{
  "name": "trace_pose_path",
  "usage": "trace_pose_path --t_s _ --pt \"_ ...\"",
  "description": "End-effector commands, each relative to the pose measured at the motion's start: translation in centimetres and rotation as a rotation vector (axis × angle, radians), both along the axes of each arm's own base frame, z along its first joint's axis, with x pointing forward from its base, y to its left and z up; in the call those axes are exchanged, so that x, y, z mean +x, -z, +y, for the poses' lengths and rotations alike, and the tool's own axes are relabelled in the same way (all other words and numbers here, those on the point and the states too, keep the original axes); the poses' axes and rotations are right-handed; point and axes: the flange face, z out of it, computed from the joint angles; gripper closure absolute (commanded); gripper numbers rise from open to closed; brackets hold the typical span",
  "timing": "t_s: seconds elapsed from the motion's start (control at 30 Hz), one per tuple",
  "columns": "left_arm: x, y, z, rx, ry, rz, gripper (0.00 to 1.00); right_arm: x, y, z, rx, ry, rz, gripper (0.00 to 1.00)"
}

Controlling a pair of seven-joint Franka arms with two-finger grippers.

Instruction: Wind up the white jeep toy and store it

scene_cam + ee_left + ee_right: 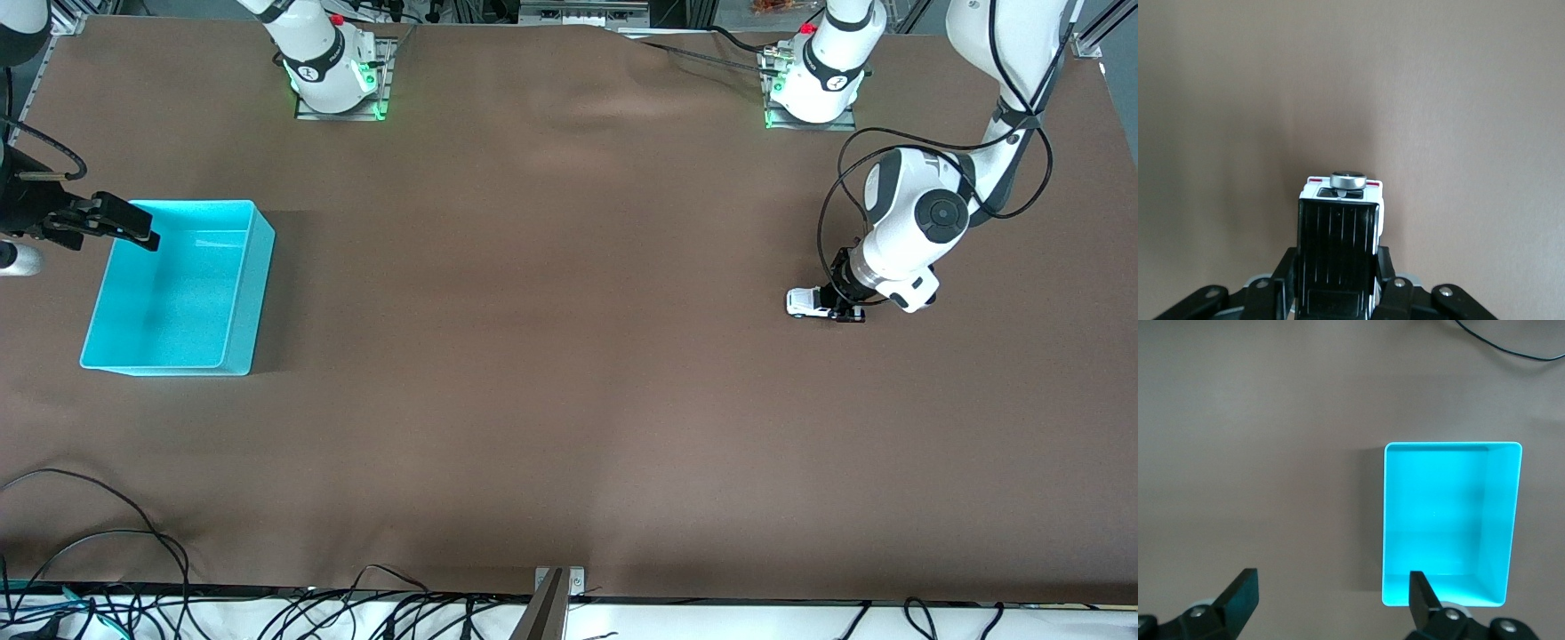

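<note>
Pincer work first: the left pincer (840, 307) is down at the surface (551, 373) toward the left arm's end, its fingers (1288, 267) closed against the two sides of the jeep (807, 302). The right pincer (116, 224) hangs over the rim of the bin (240, 302) at the right arm's end, its fingers (1241, 593) spread wide with nothing between them; that arm waits.

The brown surface is the largest thing in sight, with black cables (107, 569) lying along its edge nearest the front camera.

The cyan bin comes next, a rectangular box standing open side up toward the right arm's end, well apart from the jeep. In the right wrist view its inside (1438, 513) shows only cyan floor and walls.

The jeep is the smallest thing: white body, black roof panel (1338, 247), resting on the surface. In the front view its white end sticks out from the pincer toward the right arm's end. In the left wrist view a small round silver knob (1348, 180) shows at its end away from the fingers, between two short red marks.
</note>
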Motion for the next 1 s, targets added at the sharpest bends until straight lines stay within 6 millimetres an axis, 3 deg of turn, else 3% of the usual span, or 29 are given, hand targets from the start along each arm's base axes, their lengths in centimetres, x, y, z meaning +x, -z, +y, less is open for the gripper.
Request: trace_pose_path --t_s 0.0,0.97 --pt "-0.5 2.4 2.1 0.028 0.007 0.036 0.95 0.0 -0.5 0.0 0.009 0.01 -0.003 0.0" --pt "-0.8 4.8 11.4 0.097 0.02 0.025 0.94 0.0 -0.5 0.0 0.009 0.008 -0.001 0.0"
